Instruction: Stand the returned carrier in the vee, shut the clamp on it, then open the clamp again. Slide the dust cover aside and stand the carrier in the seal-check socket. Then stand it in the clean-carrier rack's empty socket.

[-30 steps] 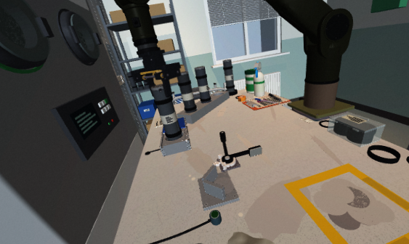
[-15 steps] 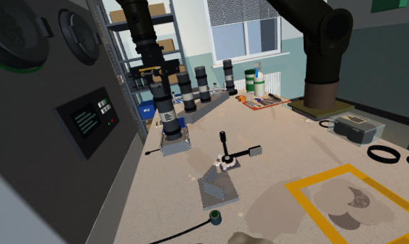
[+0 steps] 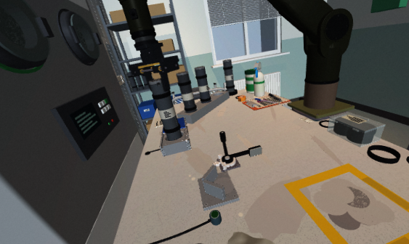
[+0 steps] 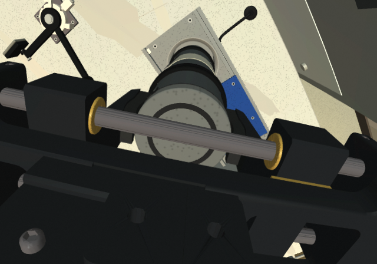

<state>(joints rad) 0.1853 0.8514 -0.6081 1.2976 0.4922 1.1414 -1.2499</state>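
The foot of the carrier (image 3: 165, 110) is hidden inside the seal-check socket (image 3: 174, 142), a grey block by the machine wall. The carrier is a dark upright cylinder with a pale labelled band, and my gripper (image 3: 155, 69) is open at its top end (image 4: 182, 127). The blue dust cover (image 4: 242, 104) lies slid to one side of the socket's opening. The vee block (image 3: 217, 186) sits on its plate nearer the front edge, with the clamp (image 3: 229, 156) and its black handles just behind it. The clean-carrier rack (image 3: 205, 103) stands further back and holds three carriers.
The dark machine cabinet (image 3: 52, 120) walls off the left of the bench. The arm's base (image 3: 320, 105) stands at the far right, with a clear box (image 3: 355, 129) and black rings (image 3: 383, 154) beside it. A yellow-framed mat (image 3: 353, 203) lies front right, a tool tray (image 3: 264, 101) behind.
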